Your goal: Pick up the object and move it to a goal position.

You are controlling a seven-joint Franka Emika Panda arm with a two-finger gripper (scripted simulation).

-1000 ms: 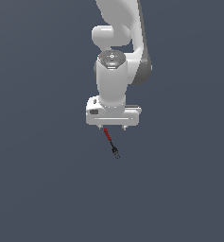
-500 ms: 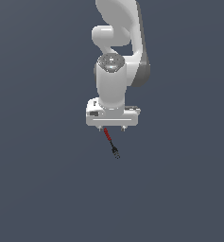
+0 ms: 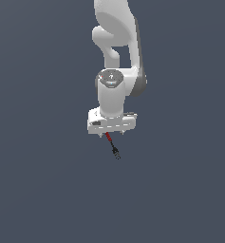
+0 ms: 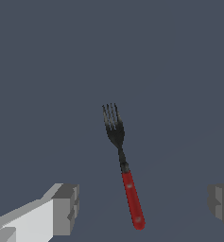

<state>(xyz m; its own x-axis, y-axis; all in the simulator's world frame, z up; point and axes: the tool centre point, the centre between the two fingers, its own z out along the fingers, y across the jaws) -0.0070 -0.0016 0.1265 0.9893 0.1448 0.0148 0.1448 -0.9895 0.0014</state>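
Observation:
The object is a small fork with a red handle and black tines, lying flat on the dark grey surface. In the exterior view the object pokes out from under the white hand, its red end partly hidden by it. My gripper hangs just above the red handle. In the wrist view the gripper is open, its two grey fingertips standing wide apart on either side of the red handle without touching it.
A plain dark grey surface fills both views. The white arm rises straight up behind the hand.
The hand has come down a little toward the fork. The fork has not moved.

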